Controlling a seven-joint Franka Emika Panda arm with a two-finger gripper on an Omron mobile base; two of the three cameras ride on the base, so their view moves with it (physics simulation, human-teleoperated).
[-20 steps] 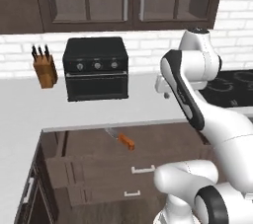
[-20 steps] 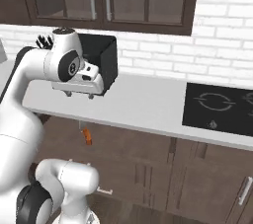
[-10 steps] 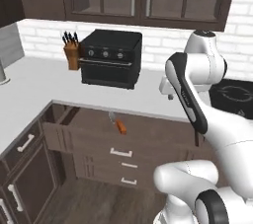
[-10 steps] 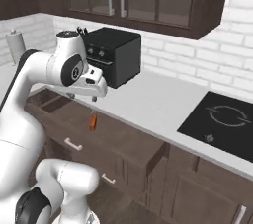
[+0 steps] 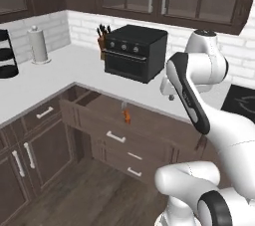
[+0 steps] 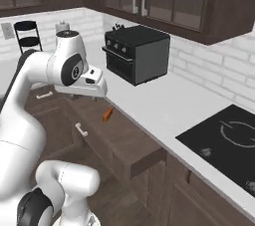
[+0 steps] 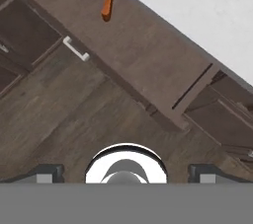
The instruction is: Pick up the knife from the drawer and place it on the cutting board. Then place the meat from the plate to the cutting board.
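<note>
— End effector [image 7: 126, 172] is spread wide with nothing between its tips, hanging out over the floor in front of the cabinets and looking down. Why so far from the job?

— My guess: it's parked high so the arm clears the drawer [image 5: 107, 118] before reaching in. That drawer is pulled out under the worktop [image 5: 60, 73] edge, and the knife [image 5: 126, 114] lies inside on the bare bottom, orange handle toward the front, blade toward the back.

— Can you tell that from both sides?

— The right base view gives the handle as an orange sliver just beyond the wrist; the blade is lost there. From the hand camera the knife sits off toward the upper left — well apart from the tips, with a drawer's silver bar handle [image 7: 76, 49] to the knife's lower left.

— Board, meat, plate?

— I can't point to any of them from where I stand.
</note>
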